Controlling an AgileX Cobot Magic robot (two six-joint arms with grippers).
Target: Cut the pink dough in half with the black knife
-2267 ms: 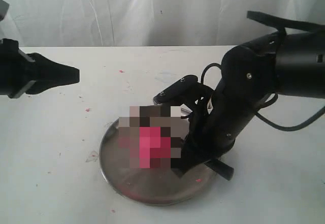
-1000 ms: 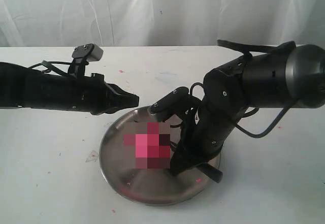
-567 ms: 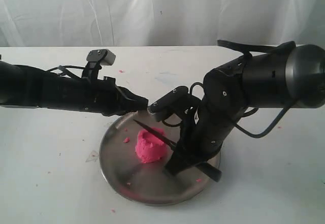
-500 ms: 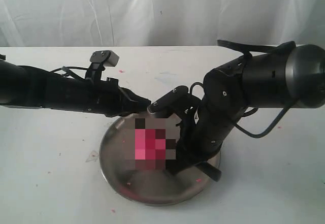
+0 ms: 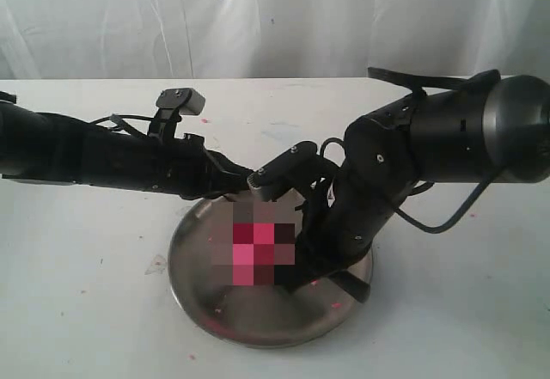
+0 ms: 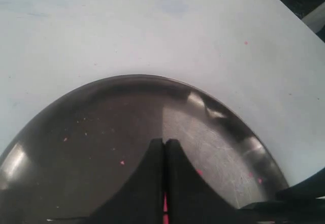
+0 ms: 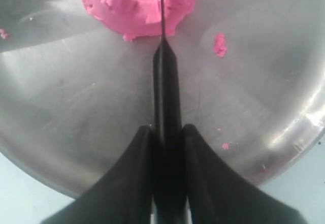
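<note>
The pink dough (image 7: pixel 137 5) is one rough lump on the steel plate (image 7: pixel 76 107); in the exterior view the dough (image 5: pixel 258 254) sits near the plate's middle. My right gripper (image 7: pixel 167 130) is shut on the handle of the black knife (image 7: pixel 166 87). Its thin blade runs straight across the top of the dough. In the exterior view the right gripper (image 5: pixel 301 259) leans over the plate's right side. My left gripper (image 6: pixel 165 141) is shut with nothing in it. It hovers over the plate (image 6: pixel 91 117), and the left gripper (image 5: pixel 241 179) reaches in above the far rim.
Small pink crumbs (image 7: pixel 220 43) lie on the plate and are scattered on the white table (image 5: pixel 86 250). A white curtain hangs behind the table. The two arms come close together above the plate's far rim (image 5: pixel 215 203).
My left arm has stretched rightward from the table's left side until its shut gripper reaches the plate's far rim. The right arm and knife have shifted only slightly over the dough.
</note>
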